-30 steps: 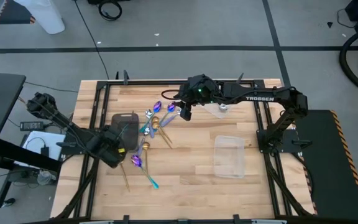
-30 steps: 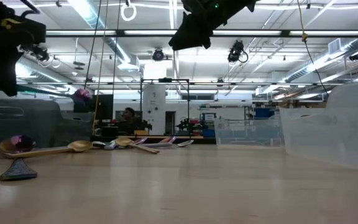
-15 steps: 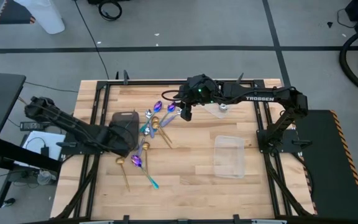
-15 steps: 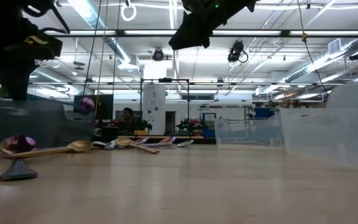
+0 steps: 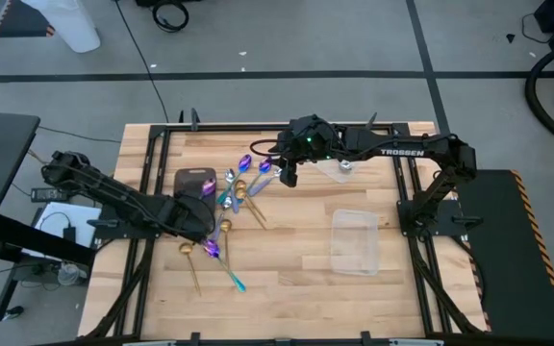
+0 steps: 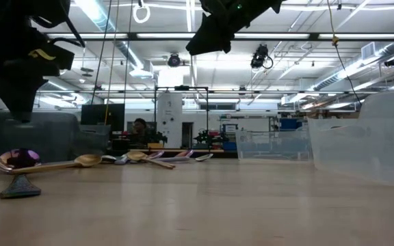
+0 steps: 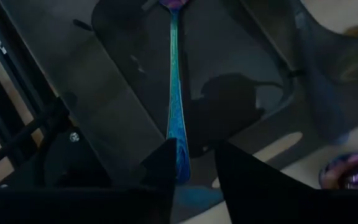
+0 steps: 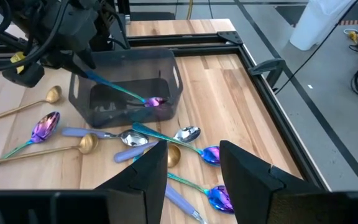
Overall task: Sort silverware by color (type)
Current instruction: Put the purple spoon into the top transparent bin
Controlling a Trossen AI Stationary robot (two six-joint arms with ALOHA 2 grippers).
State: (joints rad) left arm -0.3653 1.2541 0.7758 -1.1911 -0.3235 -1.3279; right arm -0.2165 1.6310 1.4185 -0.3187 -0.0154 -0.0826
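Note:
The dark grey tray sits at the table's left. My left gripper hangs open over the tray's near end, pointing steeply down. A purple-blue spoon with a teal handle slants into the tray. Its bowl rests on the tray floor and the handle's free end stands up between my fingers. More spoons, gold, lilac-handled and teal-handled, lie scattered beside the tray. My right gripper hovers open above the far spoons, holding nothing. My left gripper has its fingers spread wider than the spoon. The teal handle's free end lies close along the inner side of one finger. I cannot tell whether it touches that finger. The other finger stands clear of it.
A gold spoon and a purple-bowled spoon lie near the table's front left. A clear container stands at the right, and another clear one at the far centre. Bare wood lies between them.
My left gripper has carried the teal-handled spoon toward the table's far edge and slightly right, from beside the near spoons to over the tray, and has sunk a little. The spoon's purple bowl, held aloft a second ago, has dropped inside the tray.

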